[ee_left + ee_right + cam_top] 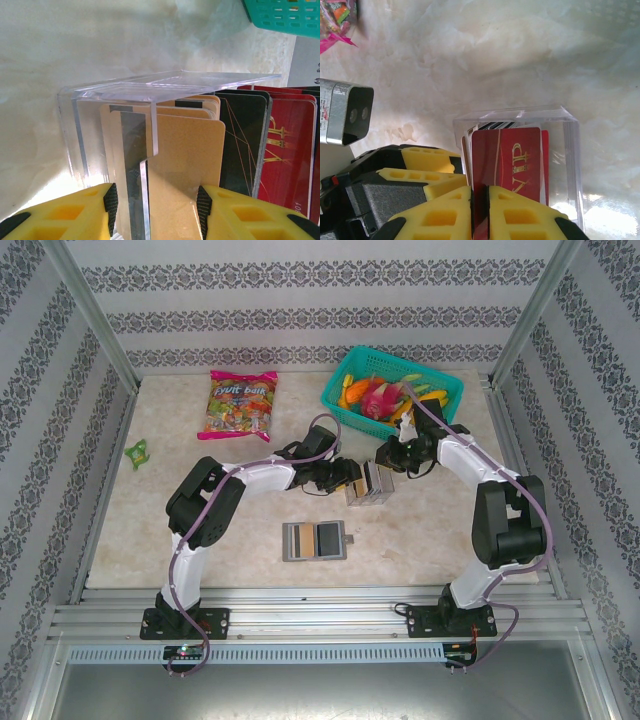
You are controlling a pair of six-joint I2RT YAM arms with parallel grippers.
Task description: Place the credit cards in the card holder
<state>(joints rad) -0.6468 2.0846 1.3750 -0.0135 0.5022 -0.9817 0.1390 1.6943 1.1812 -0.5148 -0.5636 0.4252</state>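
A clear plastic box [369, 483] stands mid-table with the credit cards upright inside it. In the left wrist view they are tan cards [185, 150], a black card [242, 145] and red cards [290, 150]. My left gripper [156, 200] reaches in from the left [345, 478], its pads part open at the box [100, 100] by the tan cards. My right gripper [480, 192] comes from the right [392, 462] and is closing on the near edge of a red VIP card [510, 160], which is still in the box [570, 150]. The card holder [314, 540] lies open flat on the table nearer the arm bases, untouched.
A teal basket [392, 390] of colourful toys sits at the back right, close behind the right arm. A candy bag [240, 405] lies at the back left, and a small green item [136, 452] near the left wall. Bare tabletop surrounds the card holder.
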